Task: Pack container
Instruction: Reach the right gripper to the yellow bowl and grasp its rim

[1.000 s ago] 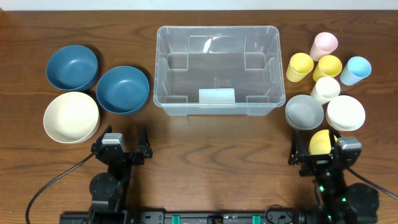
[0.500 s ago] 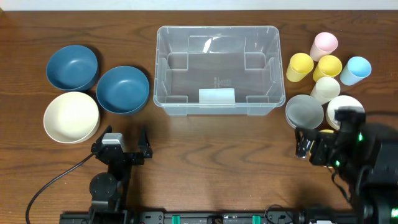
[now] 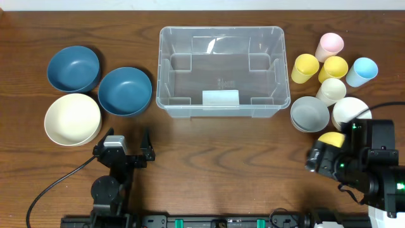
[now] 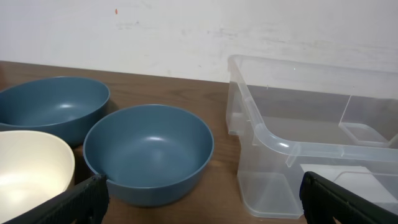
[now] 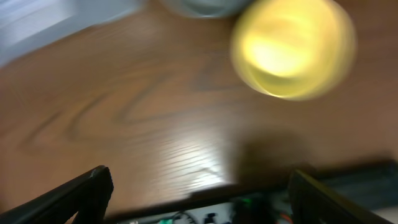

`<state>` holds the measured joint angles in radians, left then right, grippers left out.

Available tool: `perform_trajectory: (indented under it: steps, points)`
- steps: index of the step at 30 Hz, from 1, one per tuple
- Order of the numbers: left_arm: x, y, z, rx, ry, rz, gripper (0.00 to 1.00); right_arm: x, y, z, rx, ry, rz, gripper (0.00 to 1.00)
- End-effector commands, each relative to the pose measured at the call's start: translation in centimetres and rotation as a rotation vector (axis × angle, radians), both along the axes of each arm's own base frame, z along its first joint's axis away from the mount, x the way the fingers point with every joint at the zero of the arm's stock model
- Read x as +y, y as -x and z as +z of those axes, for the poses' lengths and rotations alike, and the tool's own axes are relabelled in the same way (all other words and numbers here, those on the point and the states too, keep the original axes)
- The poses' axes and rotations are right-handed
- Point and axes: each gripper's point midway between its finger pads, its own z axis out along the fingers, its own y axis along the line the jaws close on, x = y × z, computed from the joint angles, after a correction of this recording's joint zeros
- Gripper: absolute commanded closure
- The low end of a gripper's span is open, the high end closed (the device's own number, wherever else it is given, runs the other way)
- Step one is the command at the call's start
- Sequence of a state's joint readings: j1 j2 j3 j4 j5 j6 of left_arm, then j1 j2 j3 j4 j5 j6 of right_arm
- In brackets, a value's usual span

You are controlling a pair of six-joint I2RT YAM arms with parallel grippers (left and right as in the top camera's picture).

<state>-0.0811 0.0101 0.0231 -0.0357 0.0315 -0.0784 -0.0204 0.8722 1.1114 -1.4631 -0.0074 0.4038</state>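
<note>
I see the left gripper (image 3: 124, 144) spread wide, facing a blue bowl (image 4: 149, 152) and the container (image 4: 273, 140). Right gripper (image 5: 199, 196) is spread too, over the table (image 5: 124, 112). Yellow bowl (image 5: 292, 46) is just ahead of it, blurry.

Overhead looks straight down on the table (image 3: 209, 145); the low, close left wrist view shares its container (image 4: 292, 149); right wrist points down, blurred.

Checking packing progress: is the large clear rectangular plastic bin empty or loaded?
Empty: the large clear plastic bin shows only bare floor; bowls and cups sit outside.
</note>
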Motion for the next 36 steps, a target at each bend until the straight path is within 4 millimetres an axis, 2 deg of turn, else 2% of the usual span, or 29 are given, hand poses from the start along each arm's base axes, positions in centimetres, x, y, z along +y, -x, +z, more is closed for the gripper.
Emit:
perform_trajectory:
  steps: [1,6,10,15,21,27,30,36]
  points:
    - [0.2,0.1,-1.7,0.049,-0.010,0.008,0.02,-4.2,0.1,0.3,-0.025,0.112,-0.353,0.06]
    - [0.2,0.1,-1.7,0.049,-0.010,0.008,0.02,-5.5,-1.3,0.4,-0.066,0.084,-0.506,0.08]
    - [0.2,0.1,-1.7,0.049,-0.010,0.008,0.02,-6.8,-2.2,-0.8,-0.018,0.080,-0.597,0.07]
    - [0.2,0.1,-1.7,0.049,-0.010,0.008,0.02,-8.9,-2.9,-3.4,0.096,0.088,-0.691,0.05]
    - [0.2,0.1,-1.7,0.049,-0.010,0.008,0.02,-11.1,-3.7,-7.3,0.216,0.041,-0.755,0.09]
    - [0.2,0.1,-1.7,0.049,-0.010,0.008,0.02,-10.7,-4.1,-12.0,0.284,-0.015,-0.702,0.12]
    - [0.2,0.1,-1.7,0.049,-0.010,0.008,0.02,-10.4,-3.5,-14.6,0.313,-0.017,-0.690,0.13]
    - [0.2,0.1,-1.7,0.049,-0.010,0.008,0.02,-9.8,-2.2,-17.9,0.322,-0.019,-0.690,0.16]
